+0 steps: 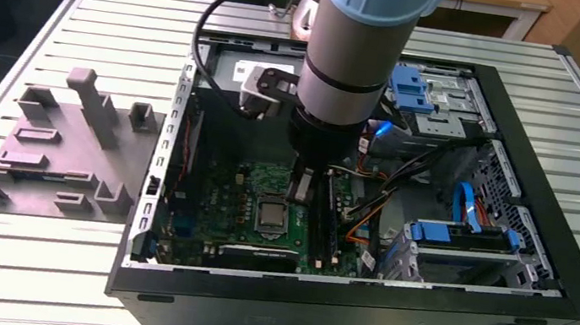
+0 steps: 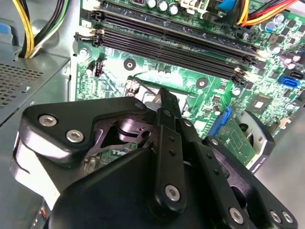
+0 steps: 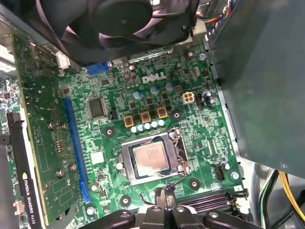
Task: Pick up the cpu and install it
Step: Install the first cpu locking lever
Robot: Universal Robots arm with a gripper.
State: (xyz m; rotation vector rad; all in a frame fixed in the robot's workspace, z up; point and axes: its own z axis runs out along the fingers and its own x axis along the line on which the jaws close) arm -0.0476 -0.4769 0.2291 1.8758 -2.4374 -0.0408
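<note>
The cpu [image 3: 150,158] is a small pale metal square lying flat in the square metal-framed socket [image 3: 126,167] on the green motherboard. In the exterior view the cpu [image 1: 272,213] sits in the near left part of the open computer case. My gripper [image 3: 165,192] hangs just above the board at the socket's edge, on the side of the long black memory slots. Its fingertips are pressed together with nothing seen between them. In the second wrist view the gripper [image 2: 164,98] covers most of the socket. The exterior view shows the gripper [image 1: 305,188] a little behind the socket.
A grey tray [image 1: 63,156] with moulded holders lies outside the case at the exterior view's left. Black memory slots [image 2: 181,45], a standing expansion card [image 3: 33,143], a black fan [image 3: 124,19], loose cables [image 1: 402,178] and blue drive bays [image 1: 462,236] crowd the case.
</note>
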